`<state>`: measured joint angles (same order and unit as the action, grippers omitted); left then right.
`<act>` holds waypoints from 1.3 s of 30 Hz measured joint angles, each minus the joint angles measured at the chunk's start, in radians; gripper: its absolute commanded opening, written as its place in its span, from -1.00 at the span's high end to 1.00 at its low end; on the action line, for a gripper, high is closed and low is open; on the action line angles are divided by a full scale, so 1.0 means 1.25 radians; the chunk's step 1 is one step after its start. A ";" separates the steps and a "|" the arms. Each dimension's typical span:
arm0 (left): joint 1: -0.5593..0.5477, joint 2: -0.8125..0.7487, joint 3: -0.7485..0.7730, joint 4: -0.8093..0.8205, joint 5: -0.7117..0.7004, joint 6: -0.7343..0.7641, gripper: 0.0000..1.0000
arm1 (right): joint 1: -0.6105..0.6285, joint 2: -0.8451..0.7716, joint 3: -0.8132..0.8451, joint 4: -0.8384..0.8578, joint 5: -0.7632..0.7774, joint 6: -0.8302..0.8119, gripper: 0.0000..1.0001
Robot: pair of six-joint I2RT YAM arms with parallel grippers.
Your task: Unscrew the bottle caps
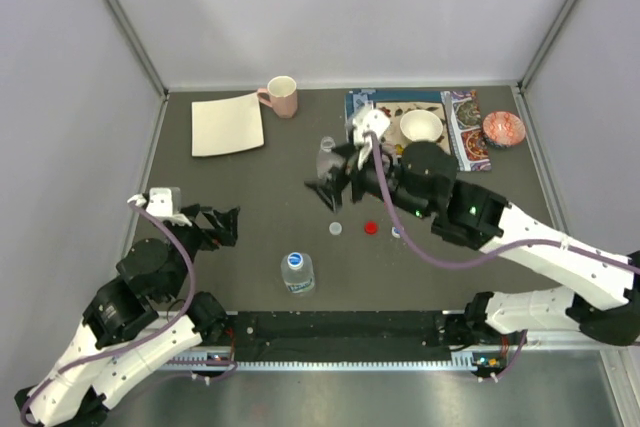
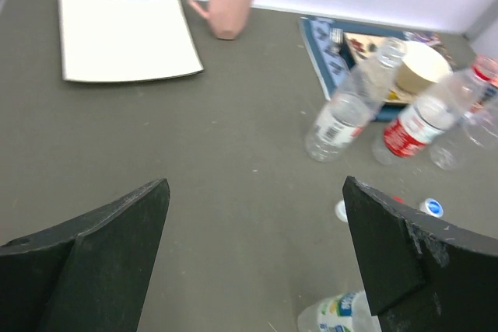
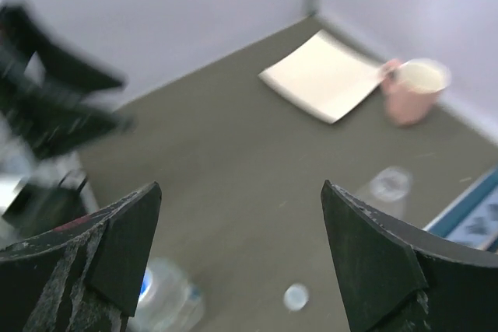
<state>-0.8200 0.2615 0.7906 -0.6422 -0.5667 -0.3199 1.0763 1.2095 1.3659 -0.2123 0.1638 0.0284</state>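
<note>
Though left fingers (image 2: pixel 101 254) and right fingers (image 3: pixel 381 262) wide apart, dark grey tabletop (image 1: pixel 270 177) between pale walls (image 1: pixel 350 7).

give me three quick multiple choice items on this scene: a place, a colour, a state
1. Where is the pink mug? A) beside the white plate B) on the magazine C) by the robot's bases
2. What colour is the cap on the bottle nearest the robot? A) red B) blue C) green
3. How is the left gripper? A) shut on a cap B) holding a bottle C) open and empty
Answers: 1 A, it stands just right of the plate; 2 B, the cap shows blue from above; 3 C, its jaws stand wide apart with nothing between.
</note>
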 measured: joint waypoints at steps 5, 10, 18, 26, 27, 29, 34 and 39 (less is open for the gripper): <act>0.000 0.006 0.000 -0.041 -0.118 -0.083 -0.98 | 0.084 -0.045 -0.175 0.005 -0.084 0.053 -0.71; 0.000 0.050 0.000 -0.062 -0.146 -0.133 -0.98 | 0.160 -0.016 -0.287 0.001 -0.081 0.100 -0.71; 0.000 0.086 -0.013 -0.049 -0.115 -0.169 -0.98 | 0.200 0.052 -0.290 0.075 -0.040 0.139 -0.71; 0.000 0.100 -0.013 -0.039 -0.094 -0.169 -0.98 | 0.200 0.150 -0.289 0.108 -0.019 0.153 -0.53; 0.000 0.099 -0.014 -0.037 -0.091 -0.169 -0.98 | 0.200 0.156 -0.289 0.109 -0.018 0.155 -0.49; 0.000 0.094 -0.019 -0.036 -0.088 -0.168 -0.98 | 0.200 0.160 -0.290 0.110 -0.016 0.157 -0.23; 0.000 0.073 -0.042 -0.036 -0.084 -0.168 -0.98 | 0.200 0.160 -0.292 0.126 -0.007 0.164 0.30; 0.000 0.068 -0.047 -0.037 -0.083 -0.168 -0.98 | 0.200 0.157 -0.297 0.139 0.000 0.170 0.55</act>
<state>-0.8200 0.3466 0.7319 -0.6884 -0.6701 -0.5301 1.3266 1.4055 0.9947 -0.0380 0.1642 0.2405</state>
